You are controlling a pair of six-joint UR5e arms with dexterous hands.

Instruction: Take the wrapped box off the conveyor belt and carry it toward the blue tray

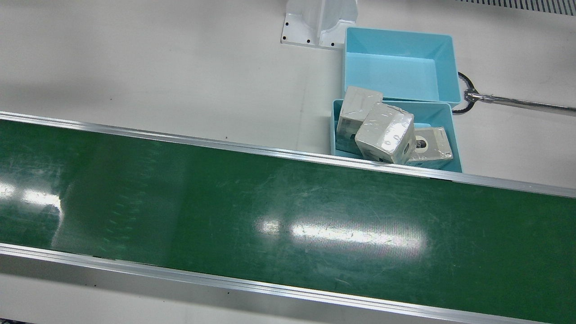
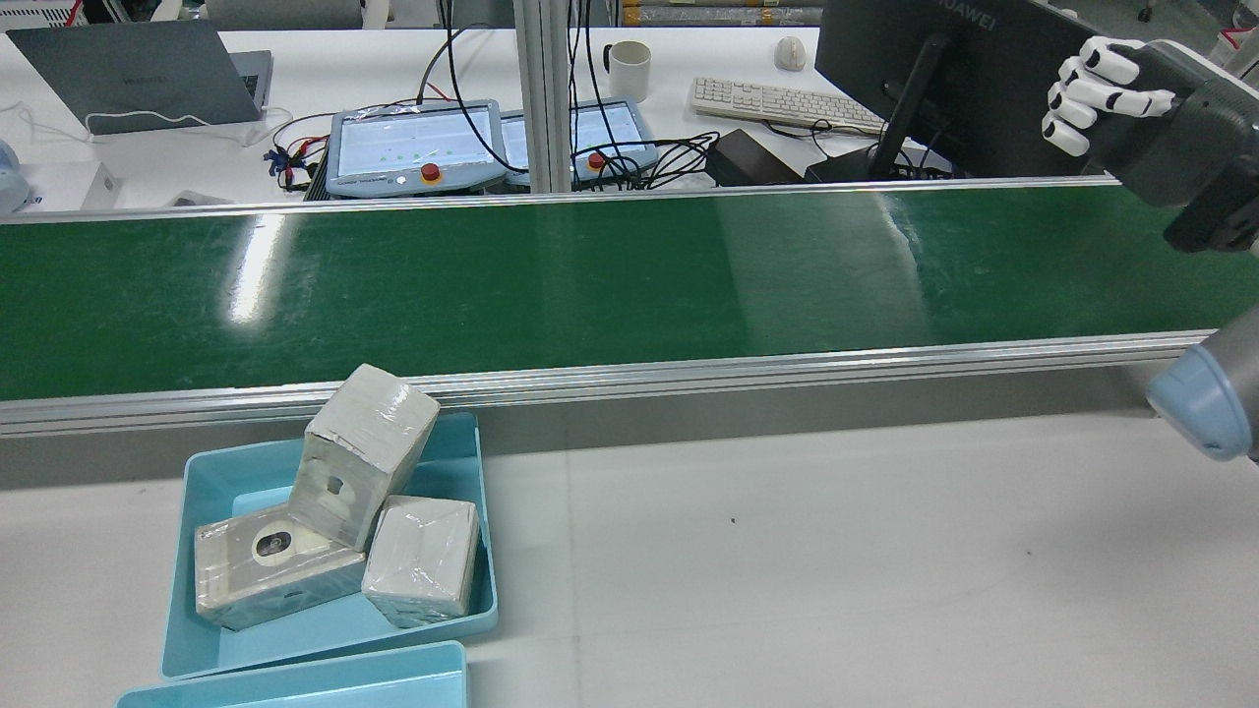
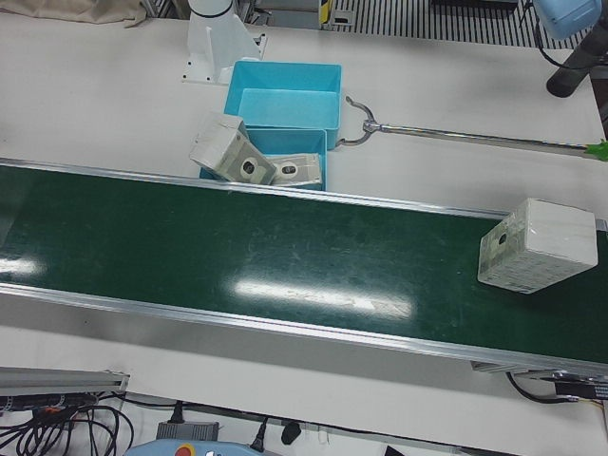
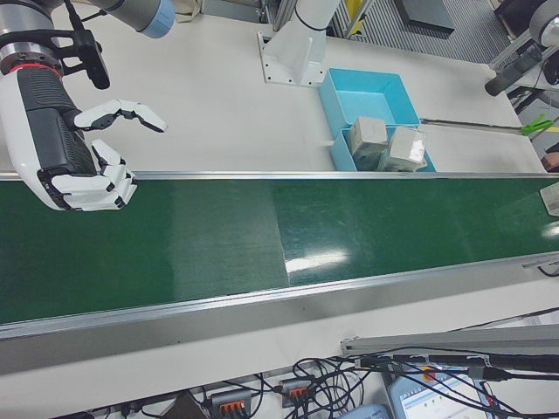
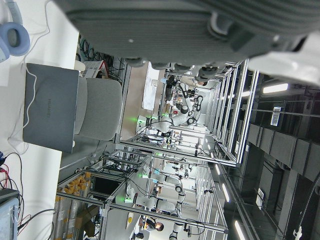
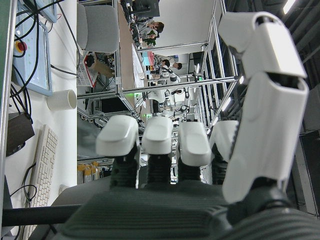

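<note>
A wrapped box [image 3: 537, 245] sits on the green conveyor belt [image 3: 285, 266] at the far right of the left-front view, near the belt's end, resting on the belt surface with a round hole on its side facing the camera; only a sliver of it shows at the right edge of the right-front view. The right hand [image 4: 87, 166] hangs above the opposite end of the belt, well apart from that box, holding nothing: in the right-front view one finger juts out toward the table while the rest are curled in loosely against the palm, and the rear view shows the same hand [image 2: 1102, 88] high at the right edge with bent fingers. The left hand appears only as a dark underside [image 5: 200, 25] across the top of its own camera's picture, so I cannot tell whether it is released or clenched. Beyond the belt's robot-side rail, two blue trays stand touching each other on the white table: the nearer tray [image 1: 454, 135] holds three wrapped boxes [image 1: 384, 132] piled against one another, one tilted up on top of the others, and the farther tray [image 1: 445, 67] is bare inside. A long metal rod with a hooked end [image 1: 472, 95] lies on the table just beside the trays
</note>
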